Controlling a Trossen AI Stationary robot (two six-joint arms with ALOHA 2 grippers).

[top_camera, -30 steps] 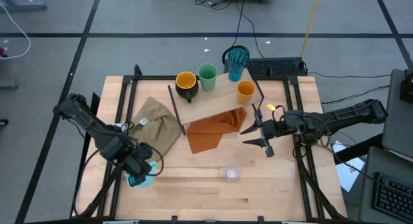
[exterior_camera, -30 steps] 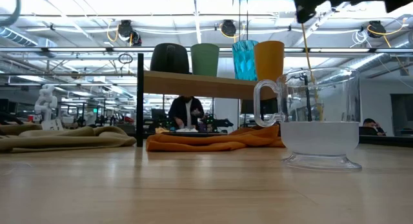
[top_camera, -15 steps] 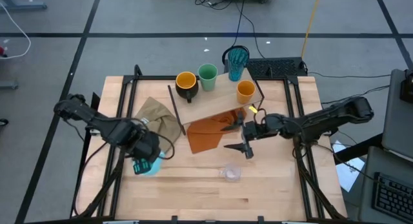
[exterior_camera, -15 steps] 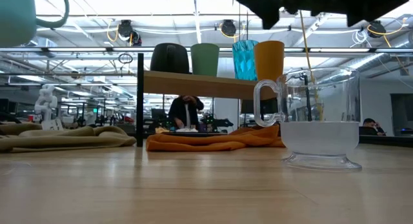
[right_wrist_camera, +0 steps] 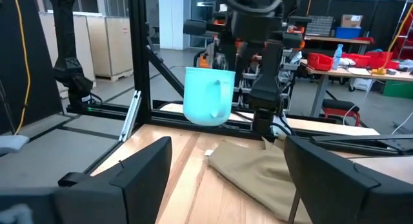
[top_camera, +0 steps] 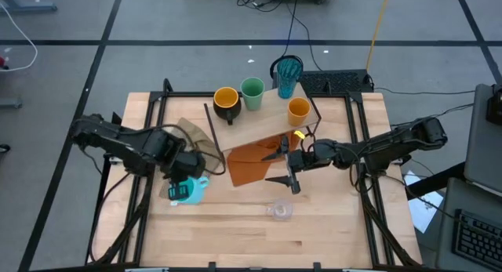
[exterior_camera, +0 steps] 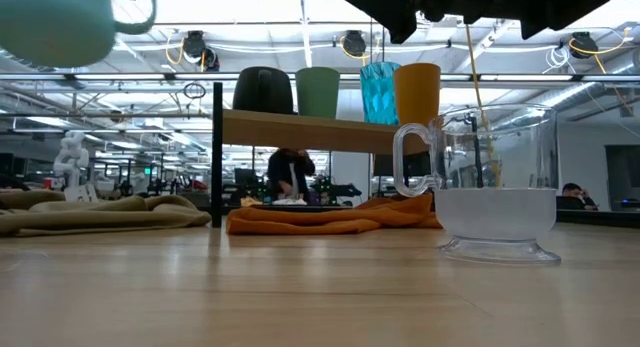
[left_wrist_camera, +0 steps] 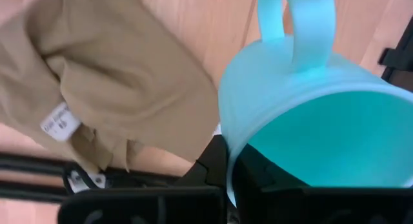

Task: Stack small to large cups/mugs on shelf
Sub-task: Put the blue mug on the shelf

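Observation:
My left gripper [top_camera: 179,184] points down over the table's left half, shut on a light blue handled mug [top_camera: 189,191] that hangs upright in the air [right_wrist_camera: 206,95]. My right gripper [top_camera: 272,168] stands open and level over the orange cloth [top_camera: 249,164], its fingers pointing toward the table's left edge with nothing between them. On the plywood shelf [top_camera: 259,125] stand a black mug with a yellow inside [top_camera: 226,100], a green cup [top_camera: 252,90], a teal tumbler [top_camera: 289,73] and an orange cup [top_camera: 298,109]. A small clear glass [top_camera: 280,211] stands on the table near its front edge. My left gripper holds the mug's wall at the rim [left_wrist_camera: 227,161], on the side away from the handle [left_wrist_camera: 308,24]. One finger seems to be inside the mug and one outside. The fingers come from above, pointing down. The mug hangs upright, its mouth up, lifted clear of the table.
A tan cloth [top_camera: 188,146] lies on the table's left half, beside the shelf's black leg [top_camera: 213,132]. The orange cloth reaches under the shelf. Black rails [top_camera: 369,186] run along both table sides. Bare wood lies along the near edge, around the glass.
My left gripper has carried the mug toward the table's right and far edges, rising a little and rolling about its downward axis; the mug stays upright and clear of the table. My right gripper has gone toward the table's left edge, over the orange cloth.

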